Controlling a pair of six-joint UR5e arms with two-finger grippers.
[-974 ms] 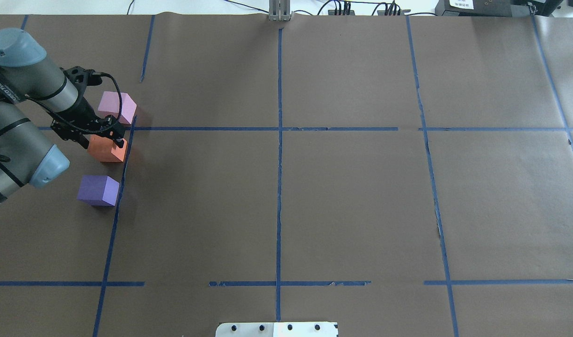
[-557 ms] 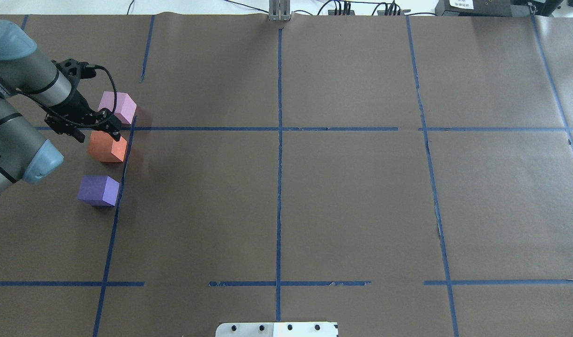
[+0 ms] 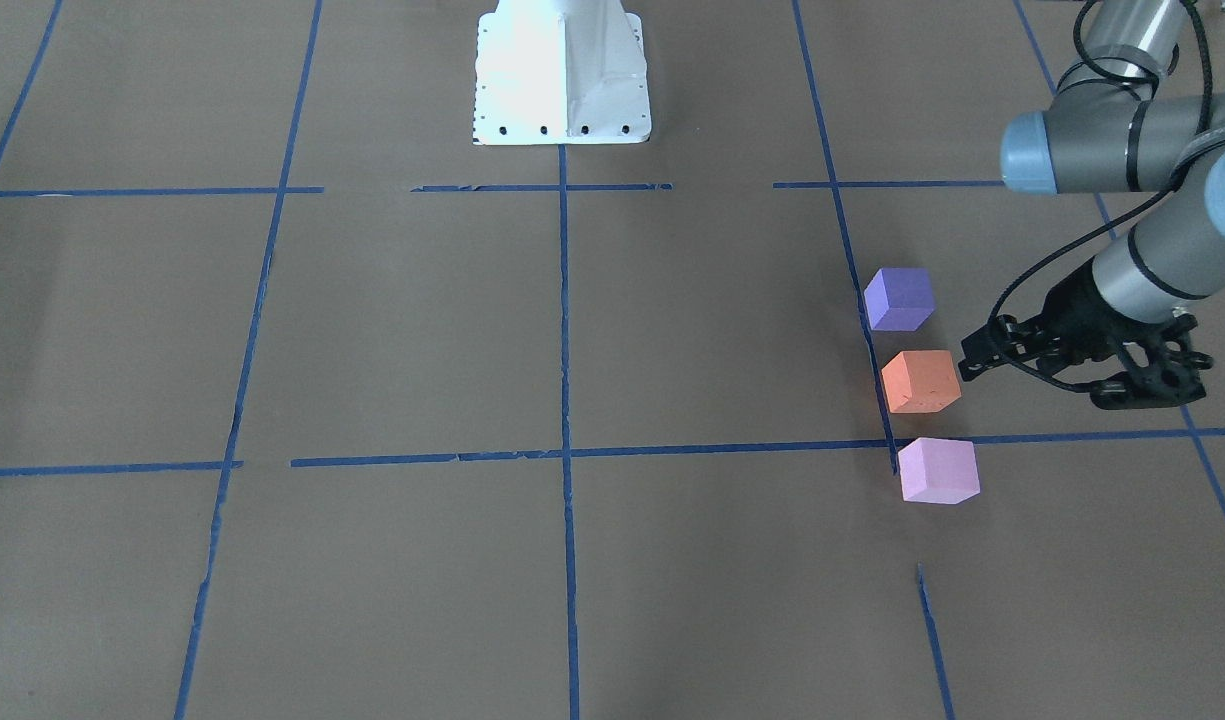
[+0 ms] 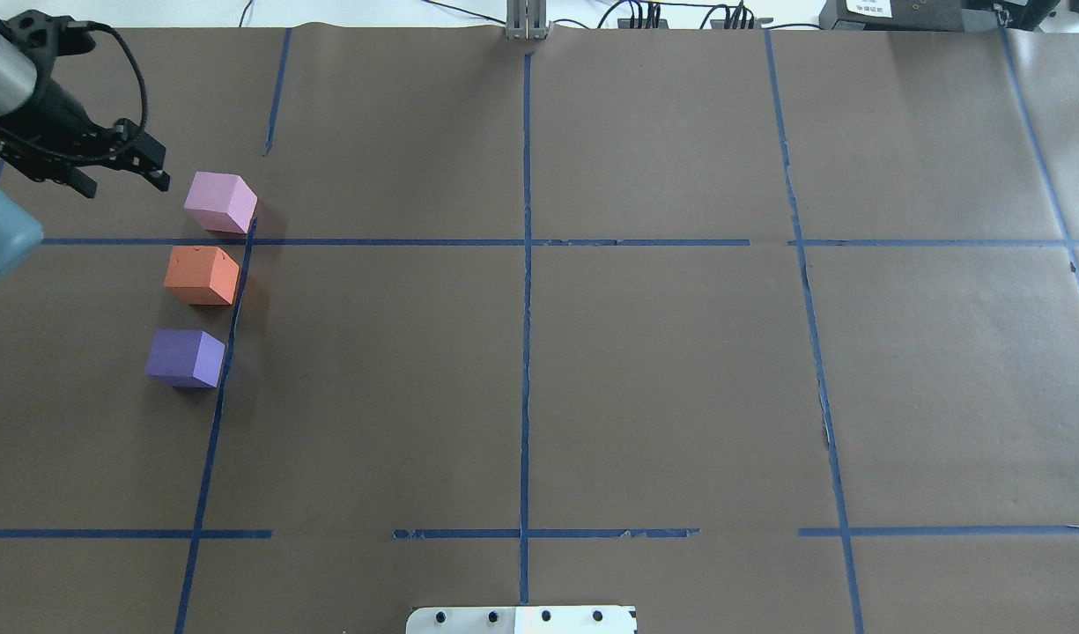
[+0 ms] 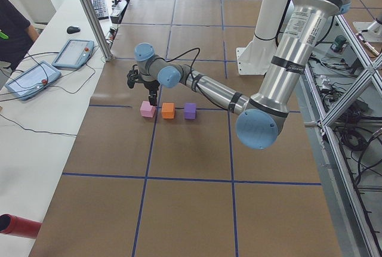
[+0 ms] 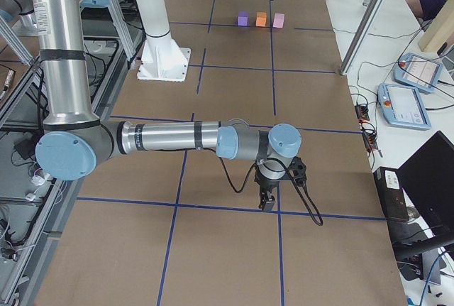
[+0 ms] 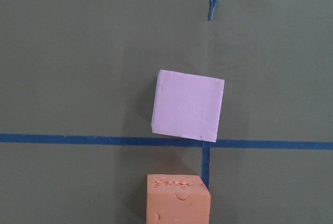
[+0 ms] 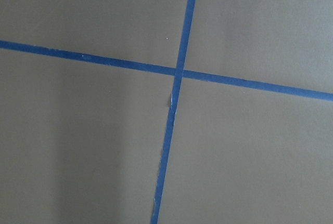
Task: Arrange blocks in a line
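Note:
Three cubes stand in a line along a blue tape line at the table's left: pale pink (image 4: pixel 220 202), orange (image 4: pixel 202 276) and violet-purple (image 4: pixel 185 358). In the front view they are the pink (image 3: pixel 938 470), orange (image 3: pixel 920 381) and purple (image 3: pixel 899 299) cubes. My left gripper (image 4: pixel 122 181) is open and empty, raised to the left of the pink cube. The left wrist view shows the pink cube (image 7: pixel 188 104) and the orange cube (image 7: pixel 178 199) below it. My right gripper (image 6: pixel 268 199) hangs high over a tape crossing at the far right. I cannot tell whether it is open or shut.
The brown paper table carries a grid of blue tape (image 4: pixel 526 264). The white robot base plate (image 3: pixel 562 70) sits at the robot's edge. Cables and boxes lie along the far edge (image 4: pixel 680 18). Tablets (image 5: pixel 71 53) rest on the white side table.
My left gripper has lifted off the orange cube and risen well above the table. The orange cube stays on the table. The other cubes have not moved.

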